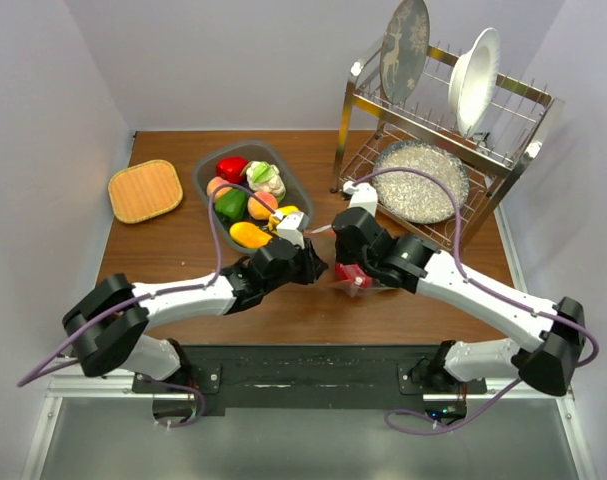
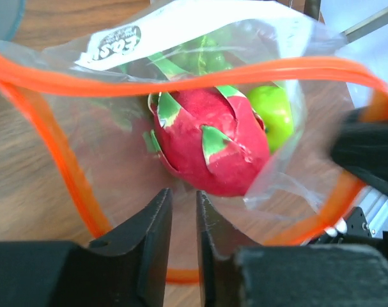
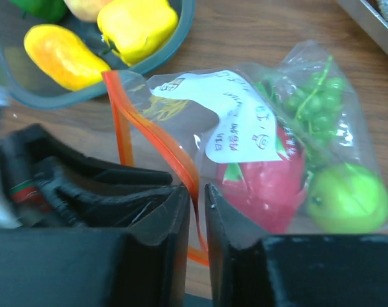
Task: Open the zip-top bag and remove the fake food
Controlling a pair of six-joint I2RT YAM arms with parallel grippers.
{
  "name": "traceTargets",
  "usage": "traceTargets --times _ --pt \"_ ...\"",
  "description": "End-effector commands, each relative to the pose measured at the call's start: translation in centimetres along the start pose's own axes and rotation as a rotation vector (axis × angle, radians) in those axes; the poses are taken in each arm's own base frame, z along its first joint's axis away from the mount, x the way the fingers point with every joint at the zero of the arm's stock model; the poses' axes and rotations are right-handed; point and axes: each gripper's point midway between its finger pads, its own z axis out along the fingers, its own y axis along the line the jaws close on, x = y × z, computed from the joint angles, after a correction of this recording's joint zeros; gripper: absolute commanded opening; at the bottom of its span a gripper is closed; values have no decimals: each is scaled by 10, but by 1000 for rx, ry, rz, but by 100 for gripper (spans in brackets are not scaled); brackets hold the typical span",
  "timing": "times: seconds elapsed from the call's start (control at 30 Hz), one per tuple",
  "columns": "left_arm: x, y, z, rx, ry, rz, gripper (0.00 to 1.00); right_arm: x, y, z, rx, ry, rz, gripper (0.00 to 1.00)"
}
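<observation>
The zip-top bag [image 1: 358, 278] lies on the table between my two grippers, its mouth pulled open into an orange-red ring [image 2: 200, 80]. Inside are a red dragon-fruit toy [image 2: 213, 147], a green apple [image 2: 273, 112] and green grapes [image 3: 315, 89]. My left gripper [image 2: 183, 195] is nearly closed on the bag's near lip, with the zip strip crossing between its fingers. My right gripper [image 3: 197, 188] is shut on the opposite zip strip [image 3: 181, 160]. In the top view the left gripper [image 1: 313, 265] and right gripper [image 1: 343, 268] meet at the bag. The white slider is visible.
A grey bin [image 1: 205, 170] behind the left gripper holds several loose fake foods; its rim shows in the right wrist view [image 3: 174, 38]. A woven mat [image 1: 145, 190] lies at the far left. A metal dish rack [image 1: 443, 130] with plates and a bowl stands at the back right.
</observation>
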Motion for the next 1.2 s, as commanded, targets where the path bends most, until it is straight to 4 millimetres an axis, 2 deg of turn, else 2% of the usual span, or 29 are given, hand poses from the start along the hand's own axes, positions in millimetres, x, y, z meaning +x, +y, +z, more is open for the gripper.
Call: traceTargets --times 0.0,0.1,0.2,0.23,0.33,0.4,0.5,0.53,0.7,0.8,0.93,1.17 --pt "-20 -24 14 106 -102 -61 29 -25 -22 -29 44 -100 44 31" --pt "-12 -22 22 93 -80 -64 33 -20 -39 -36 84 -102 48 37" --pt "-8 -21 26 83 -73 -61 39 -6 -62 -31 132 -64 66 36" --pt "-7 -22 28 83 -67 -64 41 4 -76 -25 162 -38 78 36" --pt "-4 -20 32 58 -59 -57 50 19 -86 -16 159 -1 104 36" --pt "-6 -21 33 59 -67 -61 59 24 -84 -9 146 16 116 36" --pt "-7 -20 38 52 -75 -71 66 34 -91 6 150 65 142 37" --pt "-7 -21 40 53 -76 -72 69 37 -100 12 167 80 166 36" --pt "-10 -29 45 84 -91 -84 81 43 -117 37 187 112 213 34" --pt "-12 -32 48 103 -102 -87 87 50 -119 49 178 140 223 31" --pt "-7 -38 63 113 -71 -73 92 66 -116 63 161 193 208 28" --pt "7 -31 82 59 -10 -44 100 79 -113 72 135 255 155 30"
